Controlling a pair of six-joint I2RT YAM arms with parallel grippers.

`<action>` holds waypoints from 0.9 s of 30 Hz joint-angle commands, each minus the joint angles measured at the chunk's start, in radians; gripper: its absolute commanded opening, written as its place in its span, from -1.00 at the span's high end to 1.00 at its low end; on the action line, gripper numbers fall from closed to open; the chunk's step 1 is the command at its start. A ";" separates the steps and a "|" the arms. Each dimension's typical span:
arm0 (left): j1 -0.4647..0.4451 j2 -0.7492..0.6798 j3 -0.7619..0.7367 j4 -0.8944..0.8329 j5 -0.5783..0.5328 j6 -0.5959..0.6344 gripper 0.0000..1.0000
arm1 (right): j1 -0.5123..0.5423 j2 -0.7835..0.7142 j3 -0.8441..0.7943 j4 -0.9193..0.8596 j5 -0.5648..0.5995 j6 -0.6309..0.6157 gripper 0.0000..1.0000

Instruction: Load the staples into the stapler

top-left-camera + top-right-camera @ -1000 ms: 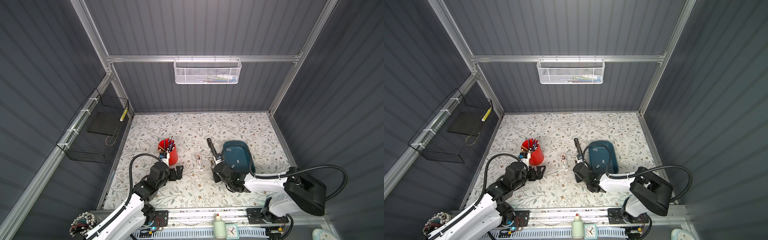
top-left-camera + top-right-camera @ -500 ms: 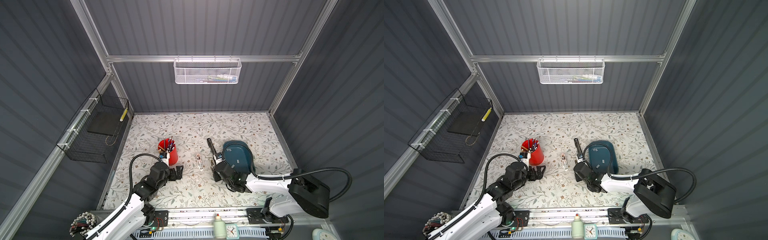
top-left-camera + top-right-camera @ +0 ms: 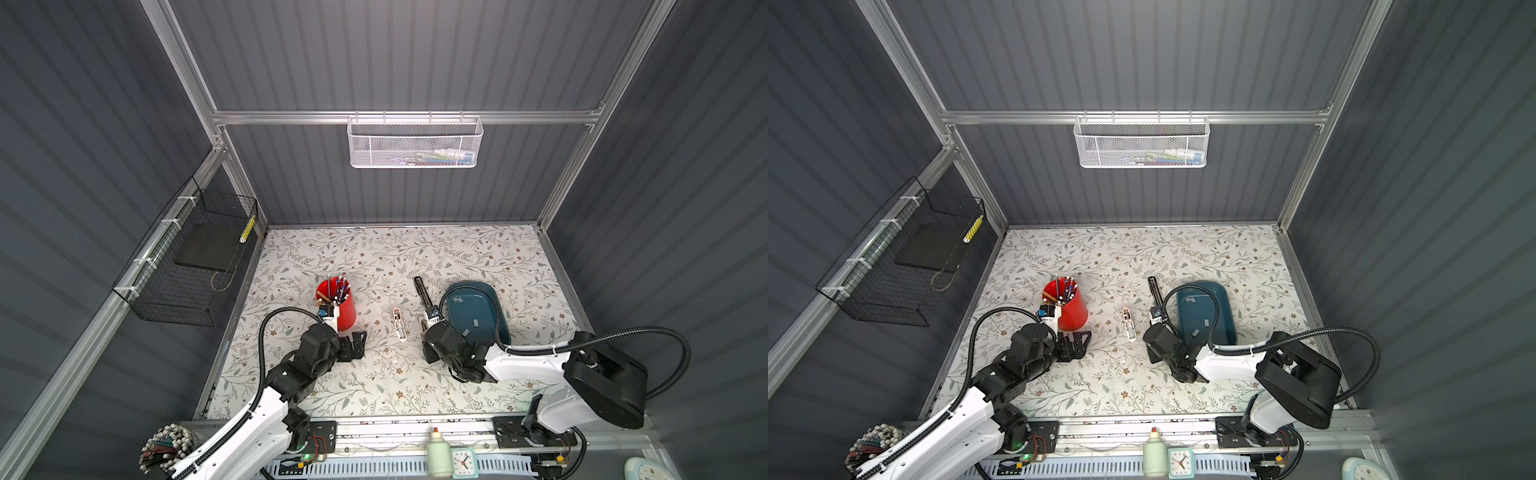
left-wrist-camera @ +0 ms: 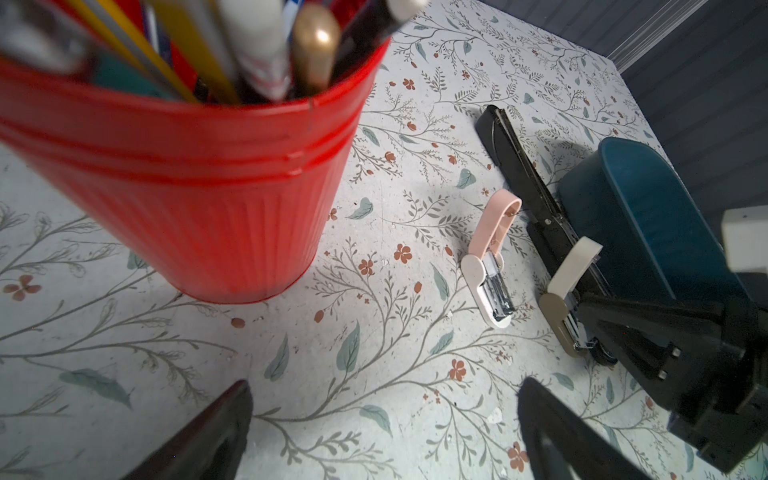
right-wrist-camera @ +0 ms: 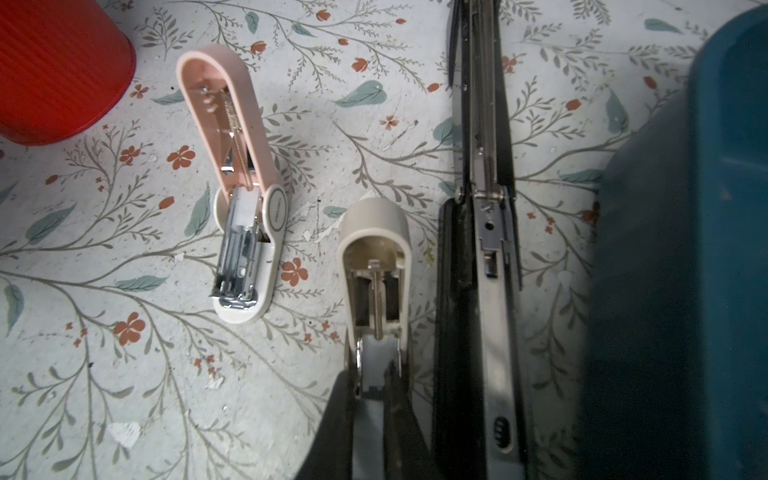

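**Right arm holds a strip at the beige stapler's open channel**

The right tool (image 5: 372,374) was pinched narrow on a grey staple strip (image 5: 371,424), as best its wrist view showed. It stood low over the near end of the beige stapler (image 5: 374,232), whose lid was thrown back. That stapler's open channel ran straight out ahead of the tool. The strip between the fingers lay along the same line, so the two long axes looked matched. Seating the strip would, I judged, depend on keeping that line true as it went down. Whether it already touched the channel floor could not be told.

Just beside the tool, on the side away from the other arm, lay the black stapler (image 5: 484,249), opened flat and roughly parallel. Beyond it sat the blue tray (image 3: 486,299) with spare staples (image 3: 475,323) loose inside. On the tool's other side, a little apart, the pink stapler (image 5: 232,137) lay open on the counter (image 3: 374,257).

The left tool (image 4: 386,386) was spread wide and empty beside the red cup (image 4: 187,187). It was well apart from the beige stapler, with the pink one between. The right arm was plainly the nearer.
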 commanded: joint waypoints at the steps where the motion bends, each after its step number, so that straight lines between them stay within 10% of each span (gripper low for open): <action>1: -0.002 0.001 0.008 0.014 -0.003 0.010 -0.99 | 0.006 0.007 0.018 0.002 0.025 -0.006 0.91; 27: -0.002 0.003 0.008 0.014 -0.003 0.012 -0.99 | 0.004 0.006 0.009 0.013 0.032 -0.012 0.89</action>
